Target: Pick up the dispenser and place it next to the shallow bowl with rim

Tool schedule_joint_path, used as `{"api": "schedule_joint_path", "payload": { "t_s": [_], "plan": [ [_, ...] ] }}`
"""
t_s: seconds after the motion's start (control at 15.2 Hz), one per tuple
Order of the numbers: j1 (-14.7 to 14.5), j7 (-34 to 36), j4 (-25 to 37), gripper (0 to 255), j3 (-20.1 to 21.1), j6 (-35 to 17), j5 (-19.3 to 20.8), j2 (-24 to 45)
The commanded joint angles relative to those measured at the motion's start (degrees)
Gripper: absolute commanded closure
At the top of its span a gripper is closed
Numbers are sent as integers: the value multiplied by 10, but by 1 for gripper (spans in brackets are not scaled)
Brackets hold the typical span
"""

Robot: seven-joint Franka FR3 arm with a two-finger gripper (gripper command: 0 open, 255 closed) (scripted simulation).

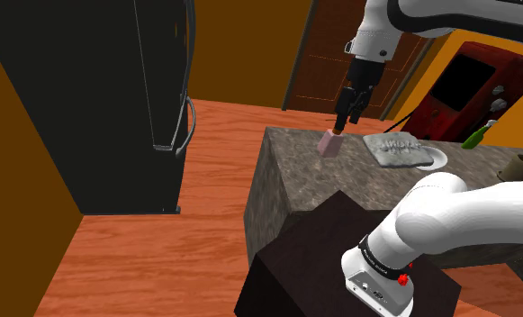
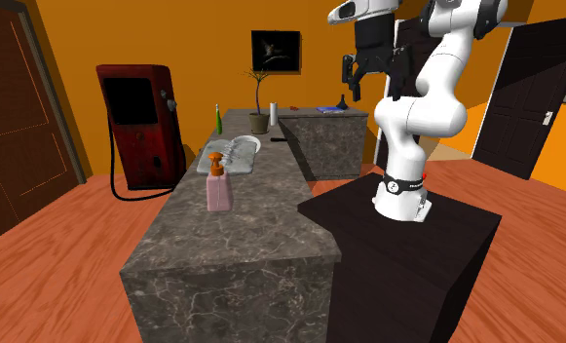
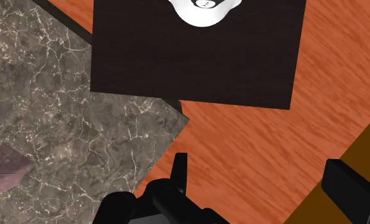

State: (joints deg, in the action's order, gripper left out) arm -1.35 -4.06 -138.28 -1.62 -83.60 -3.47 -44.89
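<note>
Approach step, evidently: the end effector (image 2: 353, 90), spread and empty, must next descend around the pink pump dispenser (image 2: 217, 187) on the table (image 2: 232, 244).

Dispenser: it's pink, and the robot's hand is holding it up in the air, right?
Not quite. The pink dispenser stands on the stone counter. The open hand hangs high up, apart from it, holding nothing. The second exterior view shows this.
</note>
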Motion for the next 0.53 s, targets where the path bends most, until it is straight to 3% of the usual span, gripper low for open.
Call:
{"api": "schedule_joint_path", "payload": {
  "t_s": [0.0, 0.46],
  "plan": [
    [0, 0, 0, 0, 0, 0, 0, 0],
    [31, -84, 2, 0, -81, -70, 55, 69]
  ]
}}
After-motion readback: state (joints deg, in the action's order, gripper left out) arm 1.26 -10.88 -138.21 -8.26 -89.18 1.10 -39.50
